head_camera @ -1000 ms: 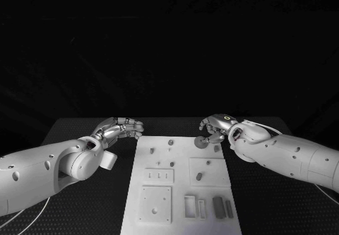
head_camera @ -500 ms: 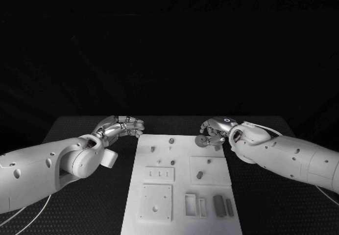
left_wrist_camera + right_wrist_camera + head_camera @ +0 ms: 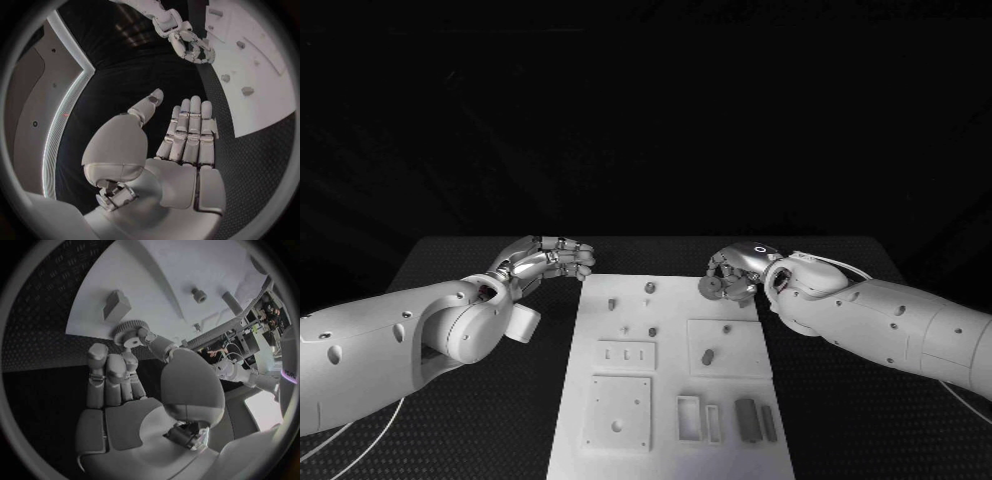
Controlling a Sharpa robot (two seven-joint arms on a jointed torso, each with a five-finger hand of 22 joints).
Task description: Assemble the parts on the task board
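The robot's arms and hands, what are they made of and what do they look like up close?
Both arms are smooth white shells with small dark dots, rounded at the wrists. The left hand and right hand are silver metal, built of jointed segments with paler pads inside. A thin pale cable loops beside the right wrist, another trails under the left arm, and a small ring mark sits on the back of the right hand.

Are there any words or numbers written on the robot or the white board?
No words or numbers can be read here.
The task board is plain white, with no print to see.
The right hand is closing on a small gear with no marks to see.
The left hand shows no label.
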